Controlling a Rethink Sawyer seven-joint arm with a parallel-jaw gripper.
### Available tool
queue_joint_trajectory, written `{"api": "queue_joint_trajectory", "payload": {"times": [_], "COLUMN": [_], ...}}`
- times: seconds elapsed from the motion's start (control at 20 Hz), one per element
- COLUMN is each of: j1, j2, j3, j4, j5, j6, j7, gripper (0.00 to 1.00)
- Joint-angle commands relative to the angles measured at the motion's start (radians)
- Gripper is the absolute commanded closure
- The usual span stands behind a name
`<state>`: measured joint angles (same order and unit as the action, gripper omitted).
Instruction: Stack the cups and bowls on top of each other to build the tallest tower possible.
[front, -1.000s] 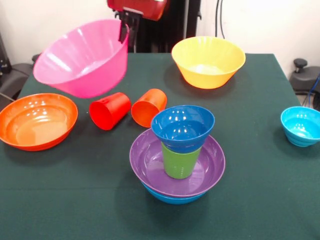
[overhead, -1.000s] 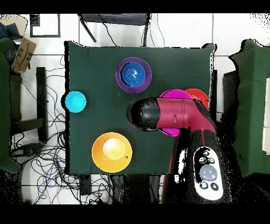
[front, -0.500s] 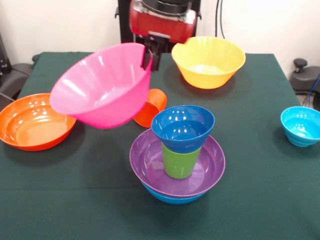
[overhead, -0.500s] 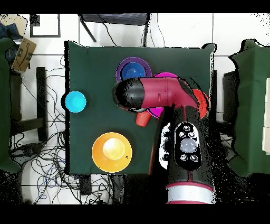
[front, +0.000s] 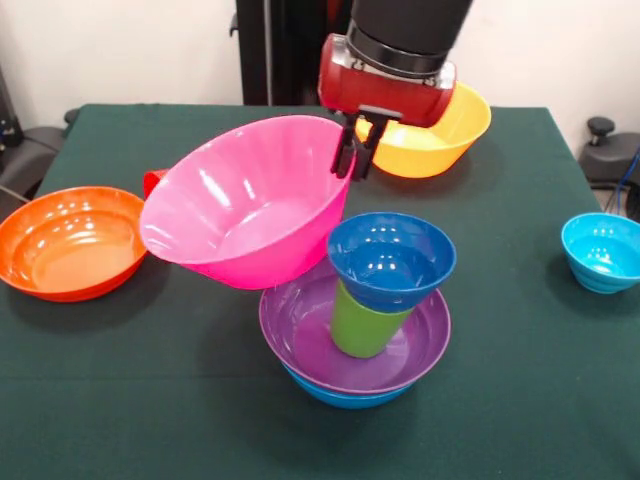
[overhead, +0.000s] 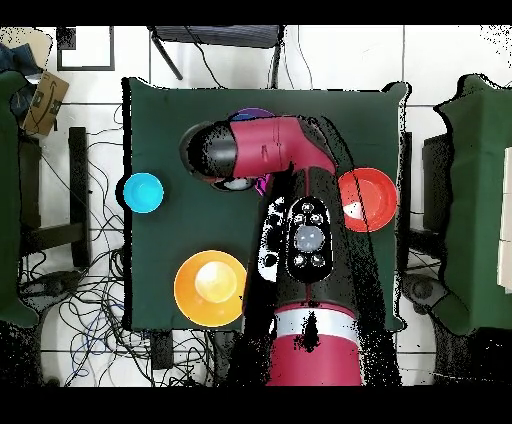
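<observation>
1. The tool (front: 352, 160) is pinching the far rim of the pink bowl (front: 245, 205), closed on that rim; the bowl is hanging tilted in the air, centre-left of the front view, its lower side close to the purple bowl's rim or maybe touching it, can't tell.
2. The tower is sitting at lower centre: blue bowl (front: 345, 394) at the bottom, purple bowl (front: 300, 325) nested in it, green cup (front: 360, 322) upright inside, small dark blue bowl (front: 392, 258) on top. The cup and small bowl are leaning to the right, which looks shaky.
3. Step in hand, as I read it: getting the pink bowl onto the top of the stack. To do it well, the bowl needs lifting clear above the dark blue bowl, levelling out, centring over it, and lowering slowly before release. Dragging it sideways at this height is likely to knock the leaning cup over.
4. Elsewhere on the tabletop (front: 520, 400): orange bowl (front: 72, 242) at the left edge, yellow bowl (front: 455, 125) at upper right partly behind the arm, cyan bowl (front: 603, 252) at the right edge, and a sliver of red cup (front: 153, 181) peeking out behind the pink bowl.
5. In the overhead view the arm (overhead: 300, 230) is covering most of the stack; only a purple sliver is showing.
6. Writing: no readable brands or labels anywhere.
</observation>
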<state>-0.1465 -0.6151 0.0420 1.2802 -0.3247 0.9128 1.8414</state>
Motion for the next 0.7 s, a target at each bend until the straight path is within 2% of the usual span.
{"api": "queue_joint_trajectory", "payload": {"times": [0.05, 0.3, 0.7], "j1": [0.03, 0.027, 0.034], "j2": [0.034, 0.024, 0.029], "j3": [-0.021, -0.03, -0.068], "j4": [-0.158, -0.134, -0.148], "j5": [-0.014, -0.002, -0.046], "j6": [0.216, 0.176, 0.144], "j7": [0.089, 0.095, 0.052], "gripper": [1.0, 1.0, 1.0]}}
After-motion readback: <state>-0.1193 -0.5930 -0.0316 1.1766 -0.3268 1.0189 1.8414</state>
